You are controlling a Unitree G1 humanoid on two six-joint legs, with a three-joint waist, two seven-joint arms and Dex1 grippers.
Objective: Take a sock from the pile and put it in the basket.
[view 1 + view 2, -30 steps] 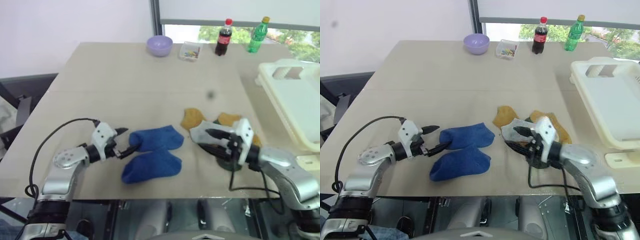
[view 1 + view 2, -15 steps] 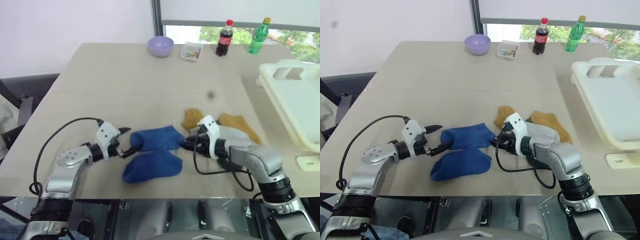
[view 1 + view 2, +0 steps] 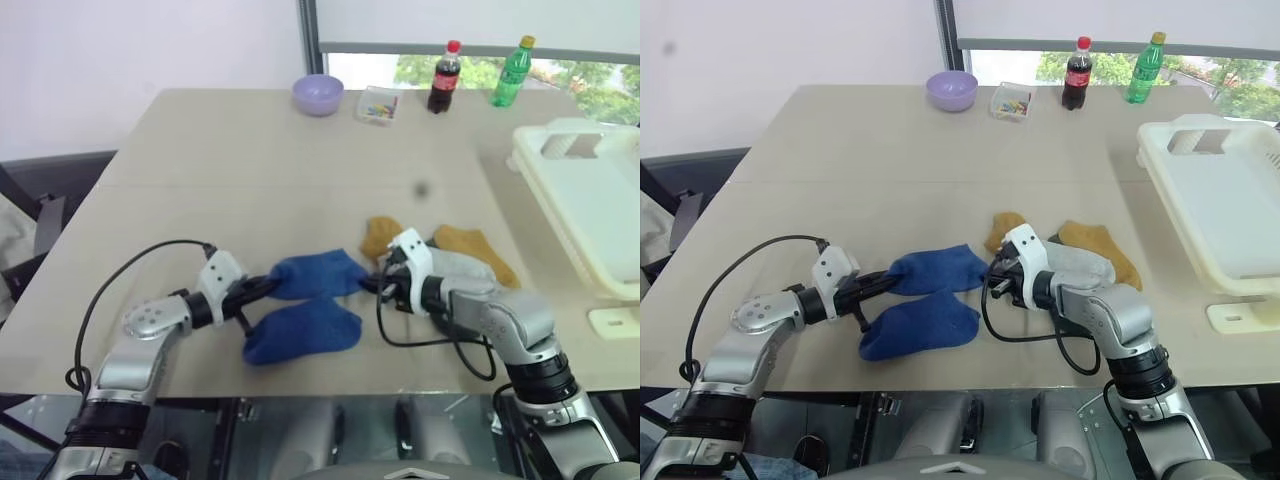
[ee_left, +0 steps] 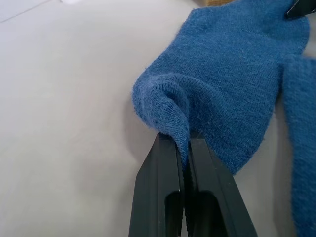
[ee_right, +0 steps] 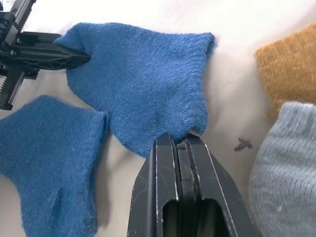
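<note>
The sock (image 3: 315, 275), royal blue, lies flat near the table's front edge, with a matching blue sock (image 3: 305, 332) just in front of it. My left gripper (image 3: 262, 287) is shut on the sock's left end; a fold of blue fabric is pinched between its fingers (image 4: 168, 163). At the opposite end, my right gripper (image 3: 368, 285) is shut on the sock's edge, where its fingertips (image 5: 165, 143) nip the fabric. The pile's mustard socks (image 3: 385, 238) and a light grey sock (image 3: 458, 266) lie right of it. The cream basket (image 3: 560, 135) stands at the far right.
A lilac bowl (image 3: 318, 93), a small clear box (image 3: 380, 102), a cola bottle (image 3: 442, 76) and a green bottle (image 3: 512, 70) stand along the table's far edge. The table's front edge runs just below both arms.
My right gripper swung left from over the pile to the blue sock's right edge and shut on it. The left gripper, open before, has shut on the sock's left end.
</note>
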